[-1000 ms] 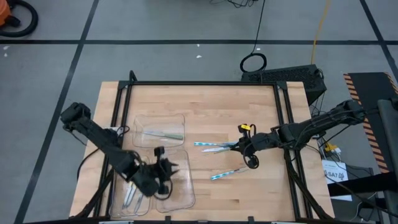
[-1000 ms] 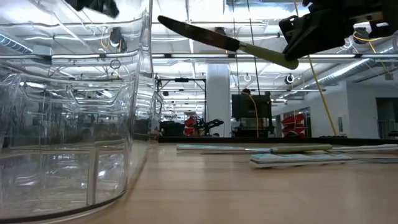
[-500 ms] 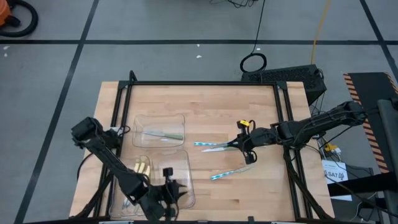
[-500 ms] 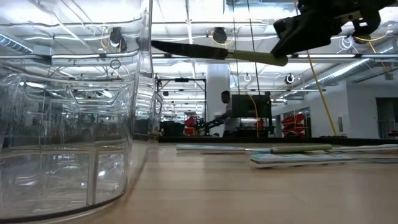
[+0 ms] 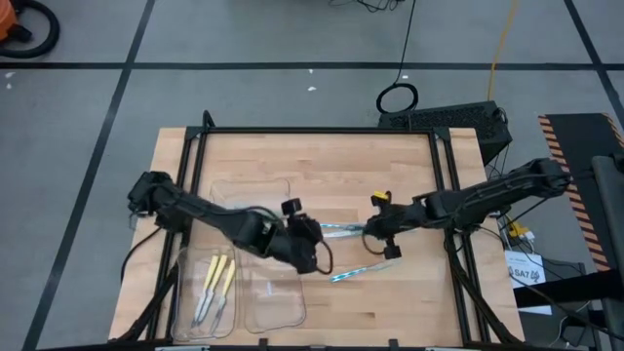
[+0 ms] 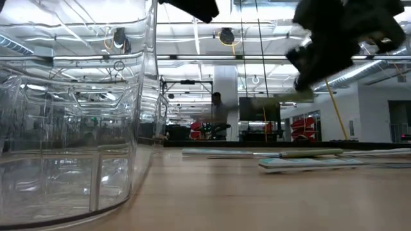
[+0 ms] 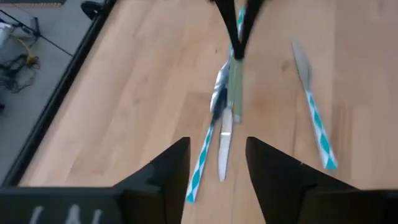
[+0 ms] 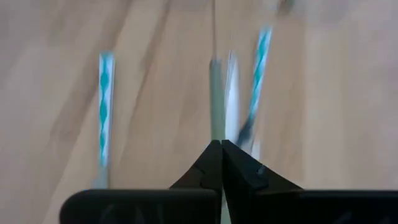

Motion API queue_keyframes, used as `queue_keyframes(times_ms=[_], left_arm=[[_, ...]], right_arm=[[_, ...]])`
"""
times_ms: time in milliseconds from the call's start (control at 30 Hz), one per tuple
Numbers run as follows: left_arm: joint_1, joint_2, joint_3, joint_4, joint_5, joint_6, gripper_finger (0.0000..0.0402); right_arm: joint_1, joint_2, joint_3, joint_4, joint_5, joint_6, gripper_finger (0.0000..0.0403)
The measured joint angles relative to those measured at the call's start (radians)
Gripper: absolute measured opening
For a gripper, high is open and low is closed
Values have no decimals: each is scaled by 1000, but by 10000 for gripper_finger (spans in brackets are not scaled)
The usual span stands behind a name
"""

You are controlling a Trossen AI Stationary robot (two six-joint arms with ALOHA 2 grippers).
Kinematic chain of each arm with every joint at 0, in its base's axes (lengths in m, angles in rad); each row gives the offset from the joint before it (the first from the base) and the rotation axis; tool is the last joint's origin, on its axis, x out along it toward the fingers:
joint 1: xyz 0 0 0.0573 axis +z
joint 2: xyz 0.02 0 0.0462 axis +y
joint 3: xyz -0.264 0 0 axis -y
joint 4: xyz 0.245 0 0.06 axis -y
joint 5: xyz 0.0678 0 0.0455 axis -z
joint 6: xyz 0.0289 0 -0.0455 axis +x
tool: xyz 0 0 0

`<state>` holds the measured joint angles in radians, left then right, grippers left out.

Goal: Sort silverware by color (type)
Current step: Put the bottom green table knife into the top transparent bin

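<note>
Seen from above, the left gripper (image 5: 310,246) hovers near the middle of the wooden table (image 5: 322,161), its arm reaching in from 9 o'clock. The right gripper (image 5: 382,234) sits at its 3 o'clock, close by. One blue-striped utensil (image 5: 356,272) lies on the wood at 7 o'clock from the right gripper, another (image 5: 333,229) lies between the two grippers. Three yellow utensils (image 5: 214,283) lie in a clear tray (image 5: 185,307) at the table's 7 o'clock corner

From table height, the right gripper (image 6: 334,48) hangs above the wood, clamped on a pale green knife (image 6: 276,97) held off the surface. Blue-striped pieces (image 6: 308,165) lie flat on the wood below it. The clear tray wall (image 6: 144,96) fills the side at 9 o'clock

From the left wrist, the left gripper (image 7: 217,180) stands with its jaws apart and nothing between them. Beyond it the right gripper's fingers (image 7: 239,18) pinch the pale green knife (image 7: 234,84), with blue-striped utensils (image 7: 318,127) on either side

From the right wrist, the right gripper (image 8: 221,155) is closed tight on the green handle (image 8: 216,99), blue-striped pieces (image 8: 104,106) lying beside it
</note>
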<state>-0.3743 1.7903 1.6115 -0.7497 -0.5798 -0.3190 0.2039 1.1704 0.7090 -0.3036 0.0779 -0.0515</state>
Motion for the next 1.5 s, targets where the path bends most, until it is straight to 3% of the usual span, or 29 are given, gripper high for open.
queue_keyframes(times_ms=[200, 333, 467, 633, 767, 1100, 1333, 1500], left_arm=[[36, 83, 1, 52, 7, 13, 177], [32, 166, 2, 131, 70, 32, 177], [26, 242, -2, 107, 87, 28, 177], [25, 237, 0, 57, 97, 15, 177], [15, 230, 0, 50, 103, 4, 177], [18, 229, 0, 64, 104, 37, 177], [34, 229, 0, 72, 104, 55, 177], [36, 229, 0, 85, 104, 61, 177]], right_arm=[[13, 110, 0, -79, -3, 110, 2], [14, 187, 0, -64, -27, 123, 2], [14, 227, 0, -65, -24, 127, 1], [13, 271, 0, -3, -15, 142, 3], [11, 328, 0, 27, 58, 141, 37], [7, 341, 2, 31, 56, 201, 144], [47, 242, -1, -30, 48, 262, 166], [85, 254, -1, -33, 48, 301, 167]])
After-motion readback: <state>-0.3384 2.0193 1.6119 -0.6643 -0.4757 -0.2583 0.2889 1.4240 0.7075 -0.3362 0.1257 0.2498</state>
